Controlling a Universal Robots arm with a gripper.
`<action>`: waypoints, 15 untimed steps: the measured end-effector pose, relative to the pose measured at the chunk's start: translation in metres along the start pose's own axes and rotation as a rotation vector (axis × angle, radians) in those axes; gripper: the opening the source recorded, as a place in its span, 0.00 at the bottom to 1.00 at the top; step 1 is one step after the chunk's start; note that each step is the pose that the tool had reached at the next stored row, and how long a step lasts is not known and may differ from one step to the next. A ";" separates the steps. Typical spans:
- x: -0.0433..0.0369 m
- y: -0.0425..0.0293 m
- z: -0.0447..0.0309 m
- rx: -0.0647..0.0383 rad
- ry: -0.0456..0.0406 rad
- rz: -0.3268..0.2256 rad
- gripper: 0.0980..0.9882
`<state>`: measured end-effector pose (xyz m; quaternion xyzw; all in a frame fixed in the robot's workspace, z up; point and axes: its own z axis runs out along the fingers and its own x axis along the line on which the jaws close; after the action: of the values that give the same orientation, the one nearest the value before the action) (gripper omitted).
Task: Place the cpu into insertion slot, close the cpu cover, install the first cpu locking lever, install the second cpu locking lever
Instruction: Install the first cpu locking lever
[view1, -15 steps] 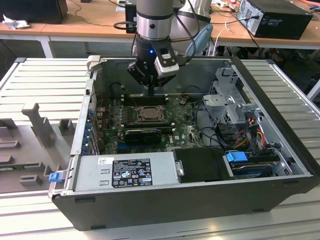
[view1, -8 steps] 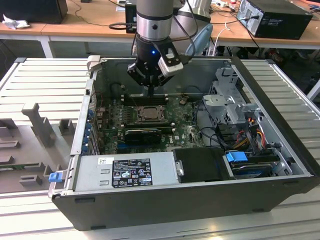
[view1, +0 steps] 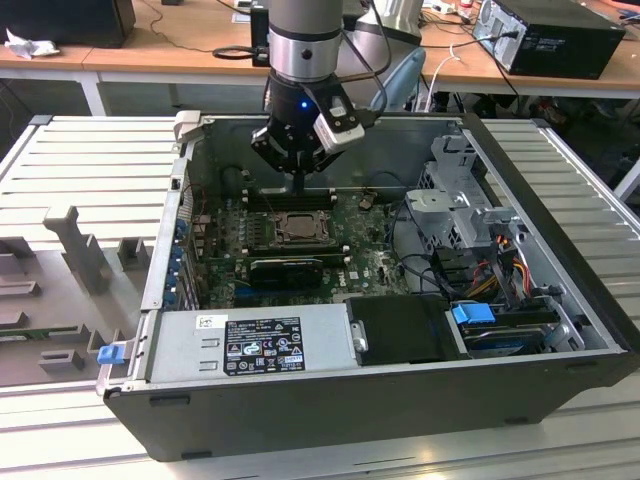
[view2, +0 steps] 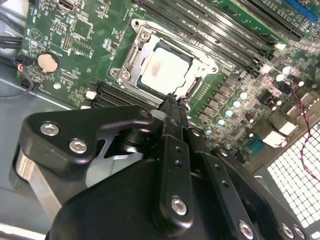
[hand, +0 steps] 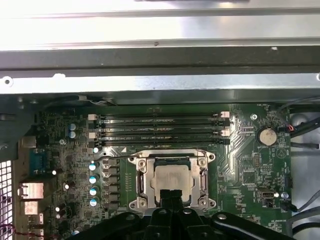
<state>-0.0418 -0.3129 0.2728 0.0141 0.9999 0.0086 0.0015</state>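
In the exterior view, an open dark-grey computer case (view1: 300, 400) lies on its side across the middle of the frame, with a green motherboard (view1: 375, 265) inside. The black two-fingered gripper (view1: 300, 188) hangs from the arm in the upper middle of the frame. Its fingers are pressed together with nothing between them, and they point down just above the small square black insertion slot with its silvery rim (view1: 322, 222). The small flat square cpu with a silvery-grey metal top (view1: 297, 228) sits in that slot. A long black expansion card (view1: 290, 270) lies just below it in the frame, and a silvery power supply box (view1: 250, 340) sits lower, towards the exterior view's left

In the second wrist view, the gripper (view2: 172, 100) again has its fingers together and empty, the tips over one edge of the cpu (view2: 167, 70). I cannot tell whether they touch it. The thin silvery-grey cpu cover with a square cut-out (view2: 132, 57) lies flat around the chip, and long narrow black memory slots (view2: 210, 30) run beside the socket

In the first wrist view, the gripper (hand: 170, 194) tips meet over the edge of the cpu (hand: 172, 175). The cpu is framed by the lowered cpu cover (hand: 142, 181), and a round silver coin battery (hand: 267, 136) sits well apart on the board
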 end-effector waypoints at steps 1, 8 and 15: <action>0.0008 -0.0001 0.0000 0.000 0.0000 0.000 0.01; 0.0022 -0.0001 0.0003 0.000 0.0000 0.000 0.01; 0.0027 -0.0001 0.0005 0.001 0.0006 0.000 0.01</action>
<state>-0.0445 -0.3129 0.2723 0.0140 0.9999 0.0083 0.0012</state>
